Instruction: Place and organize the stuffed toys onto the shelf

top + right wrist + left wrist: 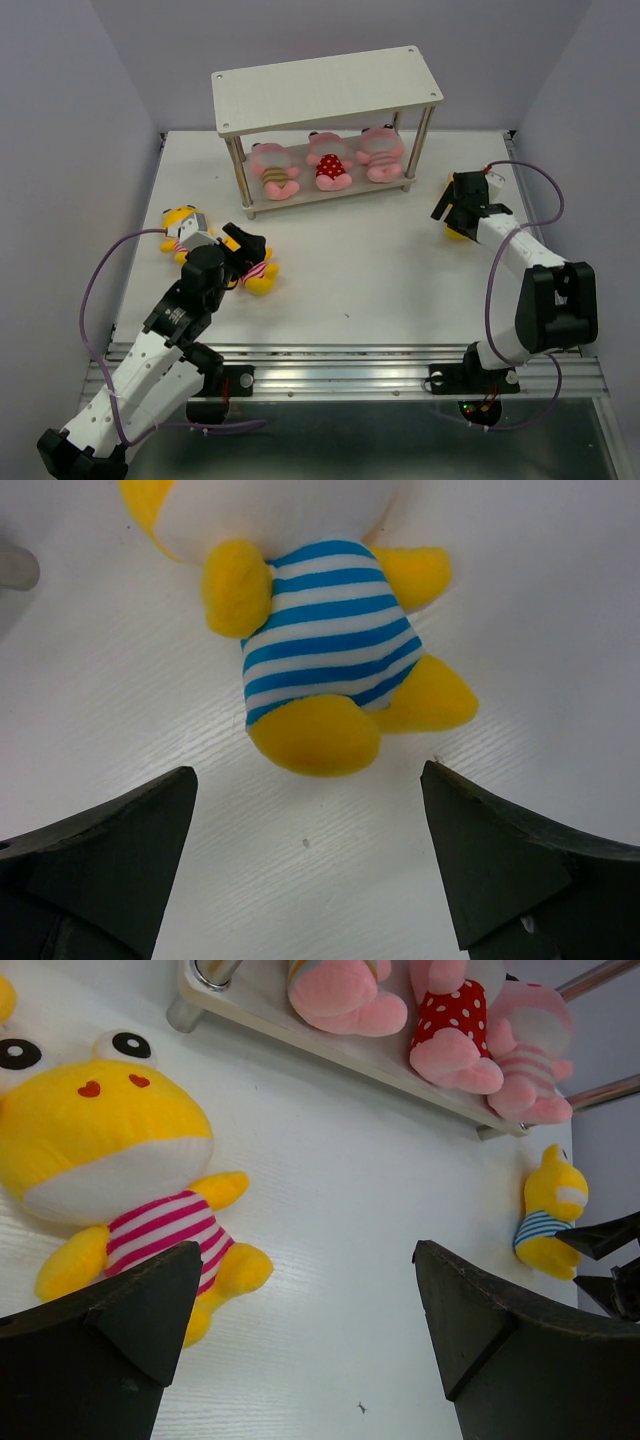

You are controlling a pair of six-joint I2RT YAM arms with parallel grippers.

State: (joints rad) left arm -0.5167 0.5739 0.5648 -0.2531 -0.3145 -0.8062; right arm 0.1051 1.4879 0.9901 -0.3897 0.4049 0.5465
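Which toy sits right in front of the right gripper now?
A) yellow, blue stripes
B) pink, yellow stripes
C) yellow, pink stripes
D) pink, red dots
A: the right wrist view shows the yellow toy with blue stripes lying on the table just ahead of the open right gripper, not held.

Six stuffed toys are showing, three pink and three yellow. The yellow-striped pink toy (275, 172), red-dotted pink toy (330, 166) and pink-striped pink toy (383, 158) are sitting on the one shelf (325, 90). On the tabletop (380, 280), two yellow toys in pink stripes are lying near the left edge, the outer yellow toy (180, 228) and the inner yellow toy (260, 277). One blue-striped yellow toy (325, 630) is lying near the right edge.
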